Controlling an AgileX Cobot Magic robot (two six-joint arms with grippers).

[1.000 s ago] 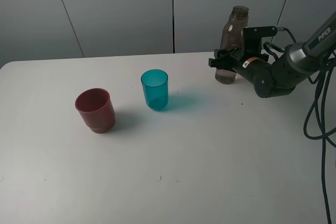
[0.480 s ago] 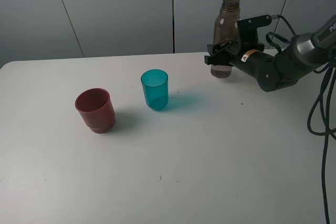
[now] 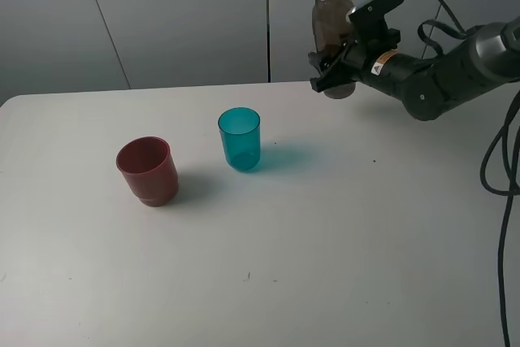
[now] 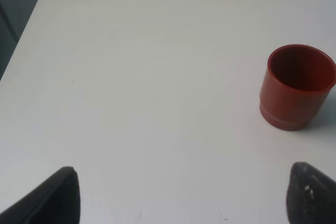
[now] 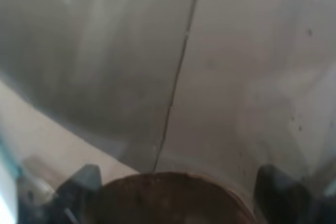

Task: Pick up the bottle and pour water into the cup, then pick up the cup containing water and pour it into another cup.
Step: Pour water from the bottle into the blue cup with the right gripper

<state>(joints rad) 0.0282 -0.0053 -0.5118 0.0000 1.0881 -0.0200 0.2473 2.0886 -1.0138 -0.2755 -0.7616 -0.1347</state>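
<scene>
While the tall, slim, smoky-grey translucent plastic bottle [image 3: 330, 22] hangs upright in the upper right of the high view, clear of the white table [image 3: 341, 249] and with its uncapped neck near the top edge, the step in hand is, I judge, carrying it across to the first pour. The right gripper [image 3: 331, 72] is clenched on the bottle's lower body, close to its base. The right wrist view shows little but the bottle's grey wall [image 5: 173, 77], too blurred to say how much water it holds.

Because the grip is so low, the bottle is likely to sway, so the move should be slow and the bottle kept upright until its mouth is near the target. That target, the small translucent teal-blue plastic tumbler [image 3: 240, 138], stands upright left of centre, well apart from the bottle and below-left of it. The mouth should come just above the tumbler's rim before the wrist rolls, and the tilt should be gradual, since the tumbler is narrow and light.

The squat dull-red plastic cup [image 3: 147, 170] stands lower left of the tumbler, near but apart; no water belongs there yet. At the bottom of the left wrist view the left gripper [image 4: 186, 203] has its fingers spread on nothing, with the red cup at the right.
</scene>
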